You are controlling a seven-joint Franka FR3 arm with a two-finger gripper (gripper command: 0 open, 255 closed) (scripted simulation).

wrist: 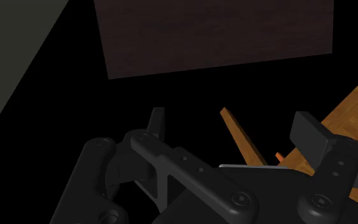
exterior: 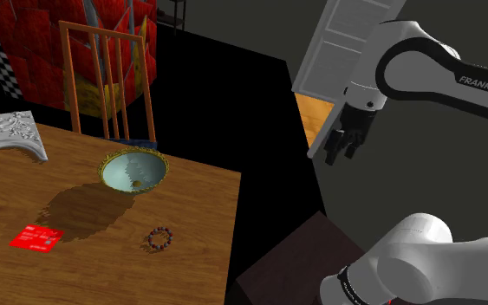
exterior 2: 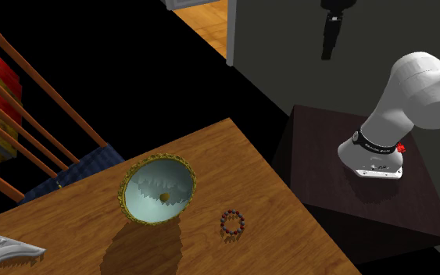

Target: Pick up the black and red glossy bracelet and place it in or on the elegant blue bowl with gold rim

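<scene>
Reach step: gripper, fingers apart and empty, hangs high off table, at 3 o'clock of bowl in shoulder view. Best swing over bracelet, drop straight, straddle one side of ring. Bracelet: small glossy dark-and-red beads, flat on wood-grain top, 5 o'clock of bowl. Bowl: pale blue inside, knobbly gold rim, tilted.

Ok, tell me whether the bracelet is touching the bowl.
Apart. The shoulder view shows the bracelet lying on the table, with a strip of bare wood between it and the bowl.
</scene>
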